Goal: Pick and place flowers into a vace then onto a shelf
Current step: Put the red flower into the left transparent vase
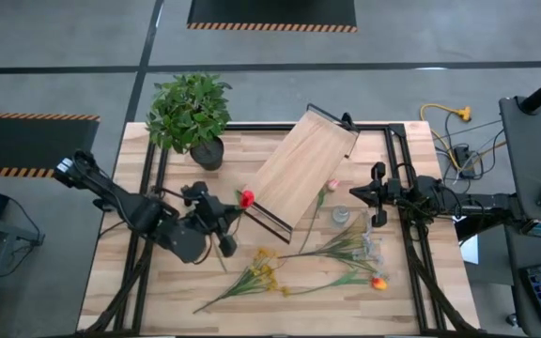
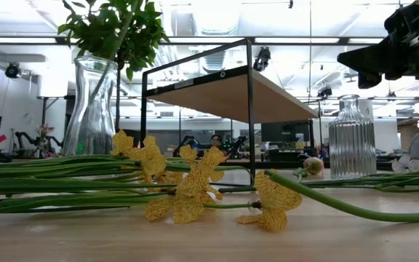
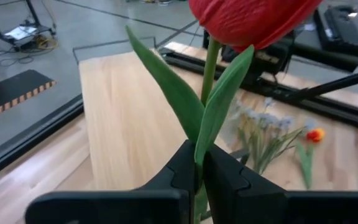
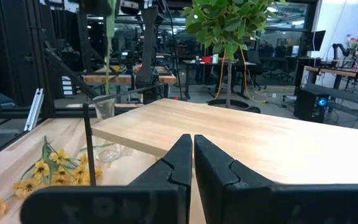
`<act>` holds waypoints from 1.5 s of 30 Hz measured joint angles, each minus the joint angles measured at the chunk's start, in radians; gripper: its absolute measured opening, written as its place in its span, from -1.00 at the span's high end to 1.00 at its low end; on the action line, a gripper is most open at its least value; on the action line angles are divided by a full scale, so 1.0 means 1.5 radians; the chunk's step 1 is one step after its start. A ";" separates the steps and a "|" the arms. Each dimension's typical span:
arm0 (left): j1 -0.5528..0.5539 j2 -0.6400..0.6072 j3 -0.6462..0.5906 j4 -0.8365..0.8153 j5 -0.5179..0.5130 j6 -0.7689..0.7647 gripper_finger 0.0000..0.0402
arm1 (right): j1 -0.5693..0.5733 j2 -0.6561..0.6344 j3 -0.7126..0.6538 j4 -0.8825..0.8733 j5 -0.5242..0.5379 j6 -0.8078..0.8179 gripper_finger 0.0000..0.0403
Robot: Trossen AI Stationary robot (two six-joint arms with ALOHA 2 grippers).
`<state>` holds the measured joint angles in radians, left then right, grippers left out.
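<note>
Yellow flowers [image 2: 195, 185] lie along the table's [image 1: 111, 272] front edge among loose green stems. Mid-table stands the tilted shelf [image 1: 301, 169], with a potted plant [image 1: 191, 115] at the back left corner. Beside the shelf's left end, the left gripper [image 3: 197, 180] pinches a red tulip [image 1: 247, 198]. Near the shelf's right end, the right gripper [image 1: 355, 192] hangs shut and empty above a small ribbed glass vase [image 1: 342, 216].

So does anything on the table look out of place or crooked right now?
Yes. The shelf sits skewed, at an angle to the table edges instead of square with them. Loose flowers lie scattered flat on the wood rather than in a vase. The left pincer is shut on the red tulip.
</note>
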<state>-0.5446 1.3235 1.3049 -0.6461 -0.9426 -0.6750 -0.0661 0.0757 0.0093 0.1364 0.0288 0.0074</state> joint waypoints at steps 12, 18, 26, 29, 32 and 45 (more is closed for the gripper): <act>0.000 -0.002 -0.099 0.036 -0.027 -0.011 0.97 | 0.000 0.000 0.000 -0.002 0.000 0.043 0.96; 0.000 -0.007 -0.162 0.073 -0.074 -0.010 0.97 | 0.000 0.000 0.000 0.002 0.000 0.048 0.96; -0.011 -0.025 -0.219 0.117 -0.073 -0.010 0.97 | 0.000 0.000 0.000 0.032 0.000 0.063 0.96; -0.023 -0.025 -0.223 0.122 -0.073 0.002 0.97 | 0.000 -0.001 0.000 0.052 0.000 0.060 0.96; -0.038 -0.025 -0.224 0.124 -0.075 0.013 0.97 | 0.000 -0.001 0.000 0.076 0.000 0.038 0.96; -0.071 -0.055 -0.244 0.119 -0.110 0.054 0.97 | 0.000 -0.001 0.000 0.179 0.000 -0.008 0.96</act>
<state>-0.6518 1.2408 0.9393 -0.4672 -1.1081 -0.5940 -0.0659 0.0750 0.0097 0.4047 0.0285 -0.0041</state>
